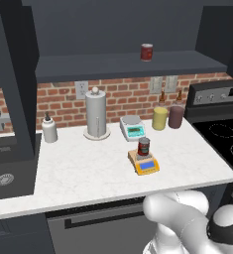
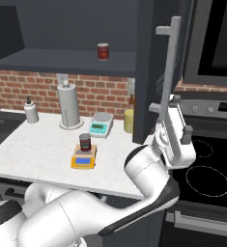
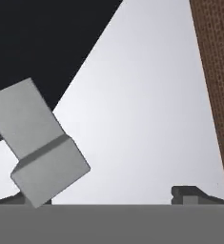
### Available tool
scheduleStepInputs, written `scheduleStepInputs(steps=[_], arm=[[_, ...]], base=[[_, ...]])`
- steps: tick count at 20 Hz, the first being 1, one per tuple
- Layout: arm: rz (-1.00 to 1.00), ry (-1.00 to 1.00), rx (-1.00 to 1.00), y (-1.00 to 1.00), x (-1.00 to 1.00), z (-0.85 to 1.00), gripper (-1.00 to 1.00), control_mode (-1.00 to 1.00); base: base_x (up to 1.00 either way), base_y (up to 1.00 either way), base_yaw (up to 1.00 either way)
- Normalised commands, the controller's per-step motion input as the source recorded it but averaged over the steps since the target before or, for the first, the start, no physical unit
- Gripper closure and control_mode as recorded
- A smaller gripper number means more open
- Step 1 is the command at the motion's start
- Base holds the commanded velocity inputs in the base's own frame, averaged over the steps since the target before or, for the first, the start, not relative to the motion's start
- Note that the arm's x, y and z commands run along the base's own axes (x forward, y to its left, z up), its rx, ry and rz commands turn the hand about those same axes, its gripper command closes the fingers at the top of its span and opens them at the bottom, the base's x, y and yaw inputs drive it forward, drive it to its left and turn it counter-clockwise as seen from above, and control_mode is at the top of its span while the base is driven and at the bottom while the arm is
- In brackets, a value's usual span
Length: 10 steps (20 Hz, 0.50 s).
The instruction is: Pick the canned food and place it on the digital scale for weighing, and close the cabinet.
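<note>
The canned food stands upright on the yellow digital scale in the middle of the white counter. The cabinet above is open, its right door swung out edge-on with a long grey handle. My gripper points up at the lower end of that handle, well right of the scale, and is open. In the hand view the handle's grey mount sits at the left of the open gripper, and nothing is held.
A brighter red can stands on the cabinet shelf. On the counter are a white-grey scale, a paper towel roll, a soap bottle and two canisters. A black stove lies to the right.
</note>
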Motion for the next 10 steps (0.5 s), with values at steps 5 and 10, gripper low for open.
scheduleStepInputs(steps=[5, 10], arm=[[0.01, -0.31, -0.22, 0.97, -0.48, 0.65, -1.0, -1.0], [0.0, -0.1, -0.27, 0.95, -0.22, 0.89, -1.0, -1.0]], base=[[0.0, 0.0, 0.0], [0.0, 0.0, 0.0]])
